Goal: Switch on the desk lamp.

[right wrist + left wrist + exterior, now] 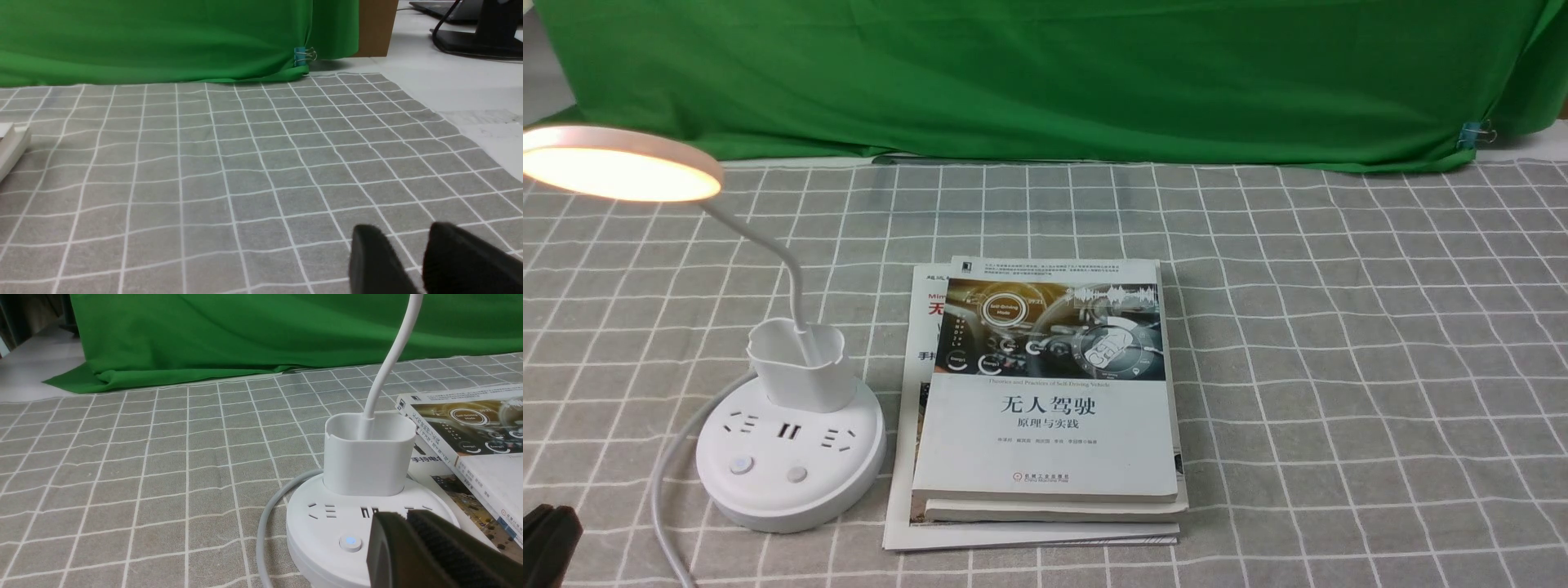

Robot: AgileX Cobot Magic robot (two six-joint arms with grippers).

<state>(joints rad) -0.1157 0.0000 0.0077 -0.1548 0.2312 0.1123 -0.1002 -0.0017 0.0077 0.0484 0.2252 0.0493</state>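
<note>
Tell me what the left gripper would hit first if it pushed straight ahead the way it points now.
Probably the desk lamp: the left gripper points at its round base, near the right-hand button, with the cup just behind. Depth is unclear.

The desk lamp (788, 457) is white, and its round head glows warm yellow. One button (350, 542) shows a small blue light. The tablecloth (1339, 367) is grey with a white grid. The backdrop (1045, 73) is green. The top book (1045, 392) has a white cover with a dark picture.
</note>
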